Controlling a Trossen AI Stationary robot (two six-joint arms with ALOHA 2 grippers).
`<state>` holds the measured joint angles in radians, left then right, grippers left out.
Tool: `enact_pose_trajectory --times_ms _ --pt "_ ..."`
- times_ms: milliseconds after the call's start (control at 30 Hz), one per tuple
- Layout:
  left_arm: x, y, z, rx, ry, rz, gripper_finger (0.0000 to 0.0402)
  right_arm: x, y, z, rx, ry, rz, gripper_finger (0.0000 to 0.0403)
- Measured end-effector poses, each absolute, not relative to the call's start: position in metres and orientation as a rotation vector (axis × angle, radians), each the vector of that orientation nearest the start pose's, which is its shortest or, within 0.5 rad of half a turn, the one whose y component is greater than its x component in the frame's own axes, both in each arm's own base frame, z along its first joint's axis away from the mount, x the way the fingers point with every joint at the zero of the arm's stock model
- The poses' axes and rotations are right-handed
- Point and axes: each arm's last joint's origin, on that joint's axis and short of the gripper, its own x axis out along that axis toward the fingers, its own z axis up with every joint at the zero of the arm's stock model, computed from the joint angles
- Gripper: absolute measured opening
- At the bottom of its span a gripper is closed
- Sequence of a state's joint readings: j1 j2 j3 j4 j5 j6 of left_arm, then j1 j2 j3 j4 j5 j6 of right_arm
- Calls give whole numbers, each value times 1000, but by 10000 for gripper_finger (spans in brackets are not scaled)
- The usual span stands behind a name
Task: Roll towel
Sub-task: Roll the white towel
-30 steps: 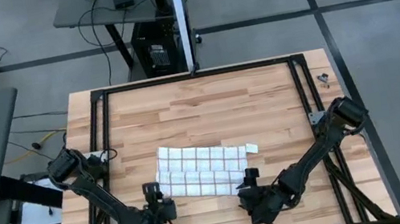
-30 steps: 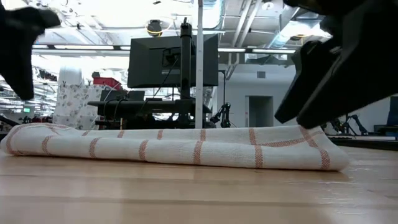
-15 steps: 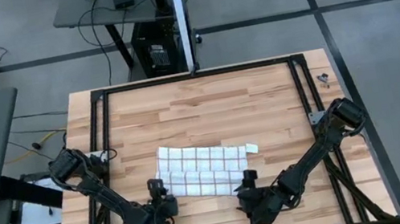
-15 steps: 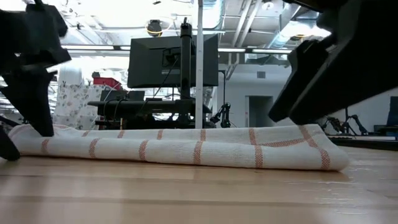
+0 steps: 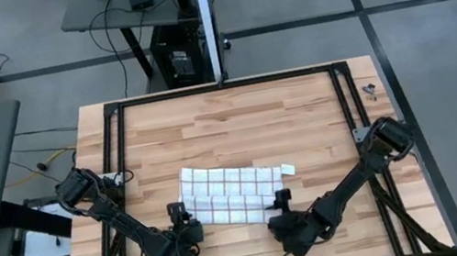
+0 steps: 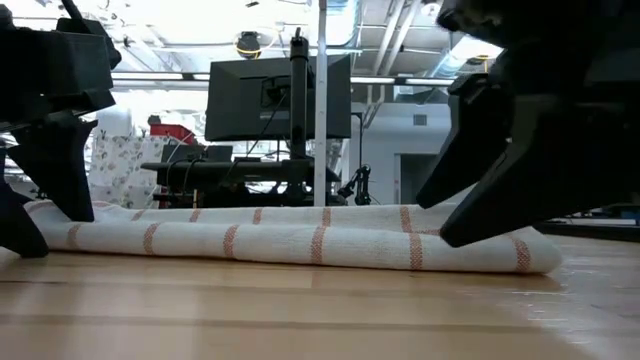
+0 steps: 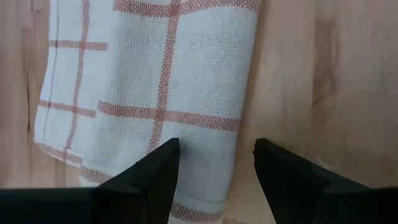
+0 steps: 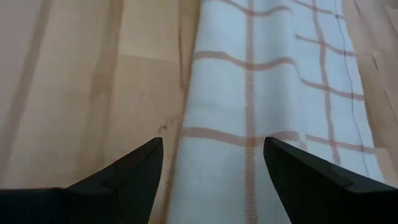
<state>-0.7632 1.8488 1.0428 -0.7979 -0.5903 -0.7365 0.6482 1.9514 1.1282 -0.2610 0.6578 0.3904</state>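
Ok so from my seat: the towel (image 5: 235,193) is lying flat-ish on the desk (image 5: 237,122), a bit toward 6 o'clock from the middle in the high view, folded into a long strip running roughly 9 to 3. In the low view it reads as a low, soft roll with the red-brown grid lines showing along its whole length. There's a small white tag (image 5: 288,169) poking out at its 3 o'clock end.

Left hand (image 5: 182,212) sits right at the towel's 7 o'clock corner. Its fingers (image 7: 163,171) are spread apart and straddle the near edge of the cloth, one over the fabric, the other over bare wood just beside it. Nothing pinched between them as far as I can see.

Right hand (image 5: 281,197) is at the towel's 5 o'clock corner, also spread wide, with the towel's edge running up between its 2 fingers (image 8: 134,168). Not gripping anything either.

Around the scene: a black frame (image 5: 226,85) borders the desk, and at 12 o'clock beyond it stands a white post (image 6: 321,100) and a monitor (image 6: 278,97) on a stand. In the low view both arms overlap the towel near its 2 ends, but most of its length is clear.
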Motion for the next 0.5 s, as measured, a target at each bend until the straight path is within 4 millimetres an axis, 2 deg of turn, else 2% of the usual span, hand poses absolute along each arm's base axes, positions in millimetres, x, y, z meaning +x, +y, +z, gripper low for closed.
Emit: enact_pose_trajectory --times_ms 500 --pt "230 -197 130 395 1167 295 191 297 216 127 -264 858 -181 270"
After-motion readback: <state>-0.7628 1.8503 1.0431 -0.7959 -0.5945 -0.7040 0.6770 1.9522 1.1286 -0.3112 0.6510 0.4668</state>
